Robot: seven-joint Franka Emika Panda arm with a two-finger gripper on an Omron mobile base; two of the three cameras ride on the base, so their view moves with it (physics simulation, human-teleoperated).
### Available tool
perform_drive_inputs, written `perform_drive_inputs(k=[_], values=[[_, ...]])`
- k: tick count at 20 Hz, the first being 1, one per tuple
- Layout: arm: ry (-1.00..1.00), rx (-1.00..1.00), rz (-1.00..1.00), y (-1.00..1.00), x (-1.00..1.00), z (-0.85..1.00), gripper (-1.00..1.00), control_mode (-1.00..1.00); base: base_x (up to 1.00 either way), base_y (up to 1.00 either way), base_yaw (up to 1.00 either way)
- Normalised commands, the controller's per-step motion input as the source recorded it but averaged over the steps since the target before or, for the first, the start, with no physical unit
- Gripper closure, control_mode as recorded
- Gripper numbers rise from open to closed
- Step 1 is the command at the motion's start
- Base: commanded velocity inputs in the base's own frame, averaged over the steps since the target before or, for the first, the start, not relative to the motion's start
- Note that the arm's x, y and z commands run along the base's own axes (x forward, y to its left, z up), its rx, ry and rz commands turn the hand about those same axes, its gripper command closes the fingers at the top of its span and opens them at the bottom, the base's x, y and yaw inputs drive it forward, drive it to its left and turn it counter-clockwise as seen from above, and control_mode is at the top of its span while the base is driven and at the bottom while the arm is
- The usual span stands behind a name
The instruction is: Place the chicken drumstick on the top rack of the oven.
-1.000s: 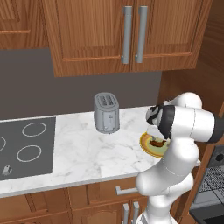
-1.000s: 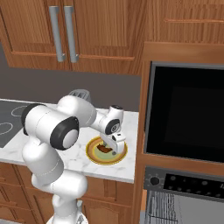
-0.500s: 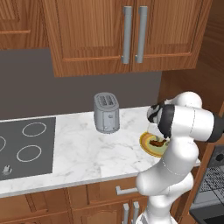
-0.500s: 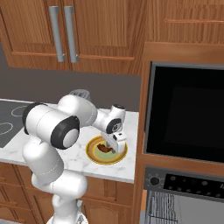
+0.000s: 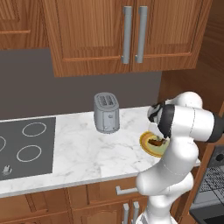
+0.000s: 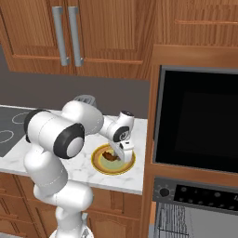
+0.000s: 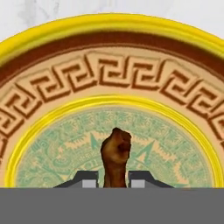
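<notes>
2 fingers (image 7: pixel 90 178) are clenched on the chicken drumstick (image 7: pixel 116 155), which lies on the yellow plate (image 7: pixel 30 33) on the worktop (image 5: pixel 78 153); gripped near 1 end, it could pivot or slip when lifted toward the oven (image 6: pixel 197 125).

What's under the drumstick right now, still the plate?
Yes. The chicken drumstick lies on the yellow plate, over its green patterned centre, with the gripper shut on it. The spot of plate directly beneath the meat and the fingertips is covered.
</notes>
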Motion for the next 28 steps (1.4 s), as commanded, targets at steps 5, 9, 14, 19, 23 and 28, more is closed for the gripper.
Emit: perform_drive_inputs(k=[5, 9, 14, 19, 23, 28], values=[[0.01, -0.1, -0.07, 0.02, -0.09, 0.51, 1.0, -1.0, 0.0, 0.0, 0.0], [0.01, -0.14, -0.02, 0.17, -0.35, 0.97, 1.0, -1.0, 0.0, 0.0, 0.0], [0.03, -0.04, -0.04, 0.21, -0.48, 1.0, 1.0, -1.0, 0.0, 0.0, 0.0], [-0.08, -0.01, 0.0, 0.13, -0.75, 0.79, 1.0, -1.0, 0.0, 0.0, 0.0], [-0.06, -0.16, 0.0, 0.29, -0.6, 0.53, 1.0, -1.0, 0.0, 0.0, 0.0], [-0.01, -0.02, 0.03, 0.01, -0.28, 0.05, 1.0, -1.0, 0.0, 0.0, 0.0]])
